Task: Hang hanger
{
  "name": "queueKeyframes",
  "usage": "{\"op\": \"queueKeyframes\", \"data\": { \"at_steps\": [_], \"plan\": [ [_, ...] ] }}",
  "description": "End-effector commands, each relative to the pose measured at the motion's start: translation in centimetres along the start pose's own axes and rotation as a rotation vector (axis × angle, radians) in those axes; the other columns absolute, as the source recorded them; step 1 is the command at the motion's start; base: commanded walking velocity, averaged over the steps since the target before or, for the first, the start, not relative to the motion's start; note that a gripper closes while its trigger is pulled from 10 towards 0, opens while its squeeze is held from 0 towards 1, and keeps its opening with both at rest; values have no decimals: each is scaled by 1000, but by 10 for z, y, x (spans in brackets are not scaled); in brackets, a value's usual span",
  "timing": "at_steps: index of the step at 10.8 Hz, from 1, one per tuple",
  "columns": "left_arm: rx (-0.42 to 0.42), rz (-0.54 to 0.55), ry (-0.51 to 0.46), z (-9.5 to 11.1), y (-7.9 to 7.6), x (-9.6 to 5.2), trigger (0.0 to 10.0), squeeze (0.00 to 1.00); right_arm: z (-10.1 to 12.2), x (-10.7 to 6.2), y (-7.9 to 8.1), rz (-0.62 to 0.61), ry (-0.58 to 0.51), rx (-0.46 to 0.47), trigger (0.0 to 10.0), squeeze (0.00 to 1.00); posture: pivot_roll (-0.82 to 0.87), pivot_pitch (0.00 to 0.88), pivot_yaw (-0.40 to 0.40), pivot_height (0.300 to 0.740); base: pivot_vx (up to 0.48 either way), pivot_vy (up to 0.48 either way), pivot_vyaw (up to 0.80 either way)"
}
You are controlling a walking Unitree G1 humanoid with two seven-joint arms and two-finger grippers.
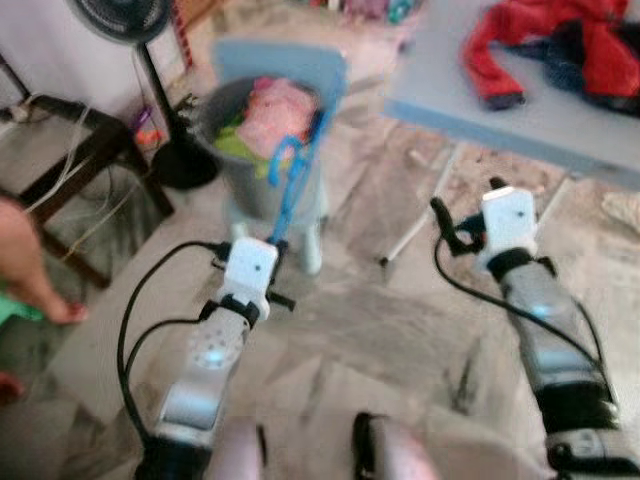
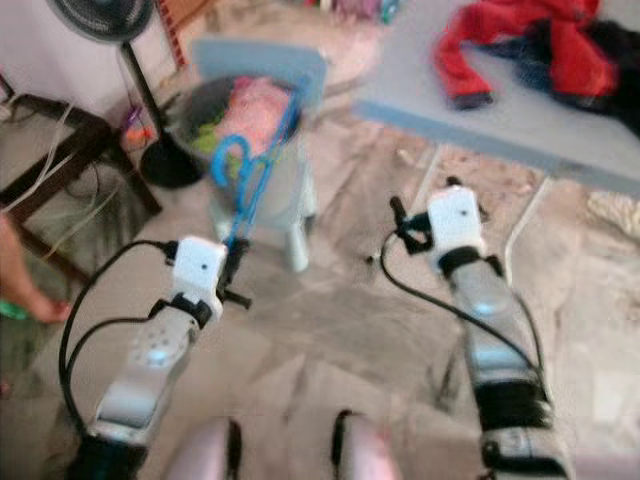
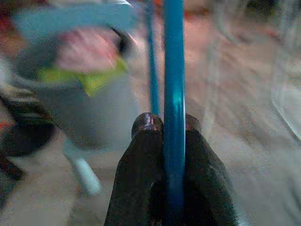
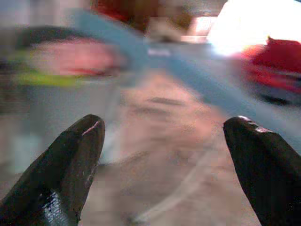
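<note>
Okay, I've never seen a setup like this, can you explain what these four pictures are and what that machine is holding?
This is a walking humanoid robot with two silver arms, each ending in two black fingers. Two pictures come from cameras in its head, looking down at the floor; the other two come from cameras on its wrists. The left gripper is shut on a blue hanger, seen up close in the left wrist view. The right gripper is open and holds nothing. Ahead stands a grey laundry basket full of clothes, beside a standing fan. A red garment lies on a blue-grey table. The pictures are blurred.

Bare floor between bucket and table; fan left.
</note>
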State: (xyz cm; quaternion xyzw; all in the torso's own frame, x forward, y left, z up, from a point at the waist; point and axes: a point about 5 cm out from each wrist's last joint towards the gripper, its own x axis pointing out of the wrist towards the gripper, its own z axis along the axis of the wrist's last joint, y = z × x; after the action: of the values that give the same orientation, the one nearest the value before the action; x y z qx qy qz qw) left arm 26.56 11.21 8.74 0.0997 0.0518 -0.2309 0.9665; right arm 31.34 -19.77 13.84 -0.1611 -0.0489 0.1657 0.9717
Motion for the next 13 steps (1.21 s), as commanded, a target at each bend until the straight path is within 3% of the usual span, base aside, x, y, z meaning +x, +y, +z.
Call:
{"op": "queueKeyframes", "data": {
  "at_steps": [1, 2, 4, 7, 8, 9, 10, 13],
  "plan": [
    [-28, -96, 57, -9, -8, -2, 10000, 0, 3, -3, 1, 87, -21, -3, 10000, 0, 34, 198, -20, 740, 0, 0, 0],
    [-20, -244, 90, -12, -8, -8, 10000, 0, 5, -9, -2, 222, -25, -117, 10000, 0, 29, 197, -25, 740, 0, 0, 0],
    [3, -389, 147, -15, -3, -15, 10000, 0, 5, -16, -7, 348, -8, -180, 10000, 0, 26, 197, -25, 740, 0, 0, 0],
    [41, -627, 191, -12, -11, -27, 10000, 0, -1, -30, 0, 601, 51, -267, 10000, 0, 27, 192, -19, 740, 0, 0, 0],
    [39, -654, 205, -12, -12, -28, 10000, 0, -2, -31, 0, 627, 62, -287, 10000, 0, 25, 191, -18, 740, 0, 0, 0],
    [40, -558, 196, -11, -6, -19, 10000, 0, -1, -30, -3, 616, 60, -302, 10000, 0, 24, 190, -20, 740, 0, 0, 0],
    [19, -571, 150, -5, -8, -18, 10000, 0, -1, -28, -5, 584, 48, -281, 10000, 0, 23, 189, -19, 740, 0, 0, 0],
    [17, -672, 219, -12, -18, -26, 10000, 0, 2, -30, 7, 667, 17, -316, 10000, 0, 25, 187, -14, 740, 0, 0, 0]
  ]
}}
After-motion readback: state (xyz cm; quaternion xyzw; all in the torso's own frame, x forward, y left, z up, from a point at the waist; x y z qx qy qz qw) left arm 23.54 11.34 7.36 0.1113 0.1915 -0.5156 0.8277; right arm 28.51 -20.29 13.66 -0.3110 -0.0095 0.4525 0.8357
